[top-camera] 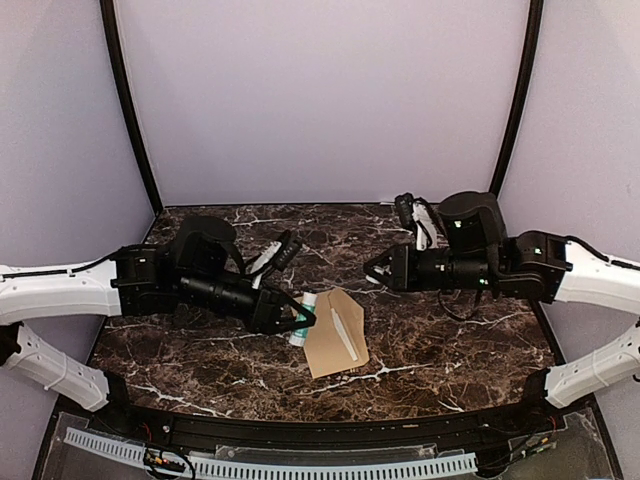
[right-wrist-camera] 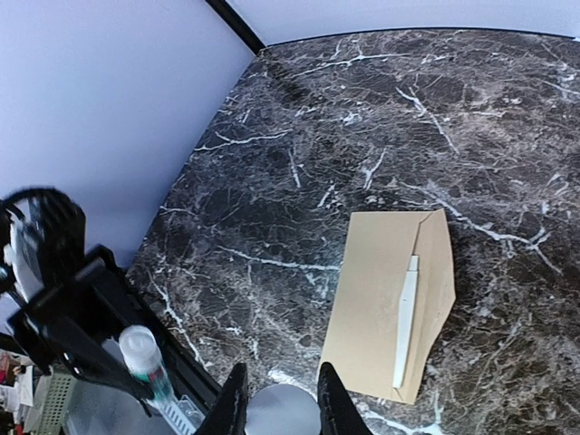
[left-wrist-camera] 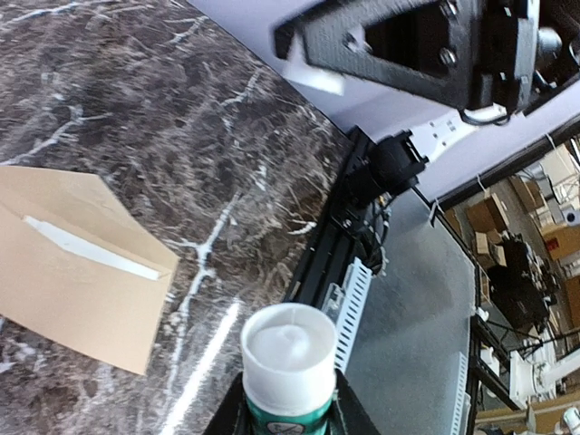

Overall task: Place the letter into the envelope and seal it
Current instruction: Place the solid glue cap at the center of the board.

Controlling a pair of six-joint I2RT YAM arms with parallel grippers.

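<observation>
On the marble point(top-camera: 450, 340) lies the envelope point(top-camera: 335, 338) — kraft-brown, pale-striped.

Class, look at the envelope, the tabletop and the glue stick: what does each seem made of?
Envelope: matte brown kraft paper, creased at the flap. Tabletop: glossy dark marble or marble-look laminate, white veins, glare streaks. Glue stick: probably smooth white plastic, green printed label.

Kraft-brown envelope point(top-camera: 325, 348); black, white-veined marble table point(top-camera: 450, 340).

Matt kraft-paper envelope point(top-camera: 325, 345) on a glossy, marble-veined table point(top-camera: 450, 340) — the glue stick point(left-wrist-camera: 288, 362), white-topped, seems smooth plastic.
</observation>
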